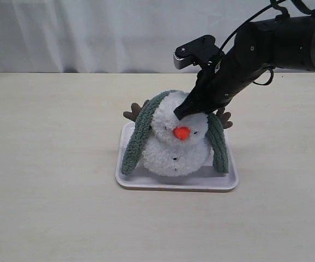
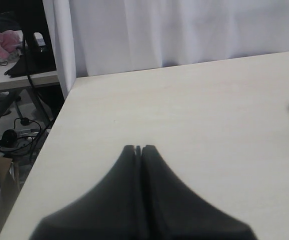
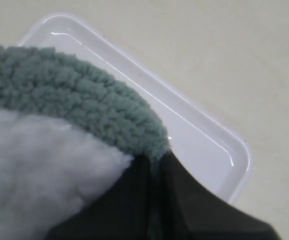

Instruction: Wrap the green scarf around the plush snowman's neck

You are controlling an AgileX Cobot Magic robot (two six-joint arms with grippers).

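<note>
green scarf: sage, ribbed plush. It is draped over the crown of the plush snowman like a hood. One end hangs down the left side and the other down the right, both reaching the tray floor.
plush snowman: white and fluffy, sitting upright in the middle of the tray. The orange nose faces the near edge. The brown twig arms poke out behind the scarf on either side.
neck: the crease between the head ball and the body ball, with white fluff showing at the front. The scarf passes above it over the head, not around it.
right gripper: reaches in from the far right, tips down at the upper right of the head, just above the nose. The jaws are closed. In the wrist view the fingertips meet at the scarf's edge, where green borders white fluff. A thin strip of green looks caught between them.
left gripper: jaws pressed together with nothing between them. It sits over bare table, well apart from the tray.
tray: white plastic with rounded corners, in the centre of the table.
table: pale beige top, with a white curtain along the far side.
</note>
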